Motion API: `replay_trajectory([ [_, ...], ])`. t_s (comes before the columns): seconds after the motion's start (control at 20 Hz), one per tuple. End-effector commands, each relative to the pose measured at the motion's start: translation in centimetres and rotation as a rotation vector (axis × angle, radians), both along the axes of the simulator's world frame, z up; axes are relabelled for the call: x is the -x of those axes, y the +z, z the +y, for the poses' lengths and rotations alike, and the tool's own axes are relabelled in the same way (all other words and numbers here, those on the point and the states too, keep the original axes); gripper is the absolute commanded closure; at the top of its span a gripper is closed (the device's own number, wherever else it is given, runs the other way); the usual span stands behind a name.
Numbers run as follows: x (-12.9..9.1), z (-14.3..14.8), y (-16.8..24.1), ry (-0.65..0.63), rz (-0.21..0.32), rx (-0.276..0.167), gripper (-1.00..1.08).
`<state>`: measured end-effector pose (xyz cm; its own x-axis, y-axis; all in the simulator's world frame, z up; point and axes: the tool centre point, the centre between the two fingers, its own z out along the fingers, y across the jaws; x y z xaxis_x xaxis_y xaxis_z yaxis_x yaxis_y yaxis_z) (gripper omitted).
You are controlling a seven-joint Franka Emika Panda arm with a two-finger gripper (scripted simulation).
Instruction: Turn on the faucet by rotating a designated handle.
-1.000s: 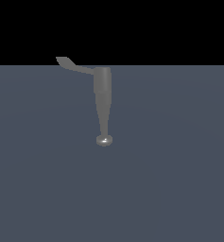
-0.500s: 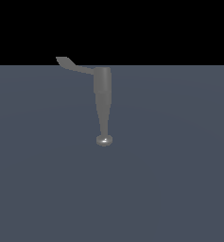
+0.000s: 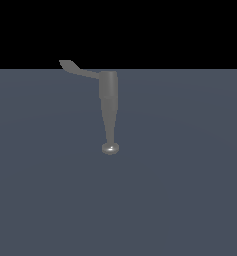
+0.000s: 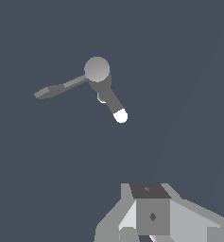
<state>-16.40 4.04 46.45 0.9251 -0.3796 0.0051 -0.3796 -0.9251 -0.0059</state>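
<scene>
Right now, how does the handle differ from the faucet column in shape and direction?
The handle is thin and curved, ending in a flat paddle tip; the faucet column is thick and tapers to a small shiny knob. The handle branches sideways toward the exterior view's left; the column runs straight down the picture. The handle is shorter than the column. Both are grey metal and join at the column's wide end.

Bare sim scene, no real room: flat slate-grey floor, plain black backdrop, untextured grey faucet w/ handle. No furniture, walls.
</scene>
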Motion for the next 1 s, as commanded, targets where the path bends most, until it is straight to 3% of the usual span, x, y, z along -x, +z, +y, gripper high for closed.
replay_trajectory([
  [0.0,-1.2,0.4,-0.5,-0.058,0.001,-0.003,1.08],
  [0.95,-9.8,3.9,-5.7,-0.490,0.009,-0.012,1.08],
])
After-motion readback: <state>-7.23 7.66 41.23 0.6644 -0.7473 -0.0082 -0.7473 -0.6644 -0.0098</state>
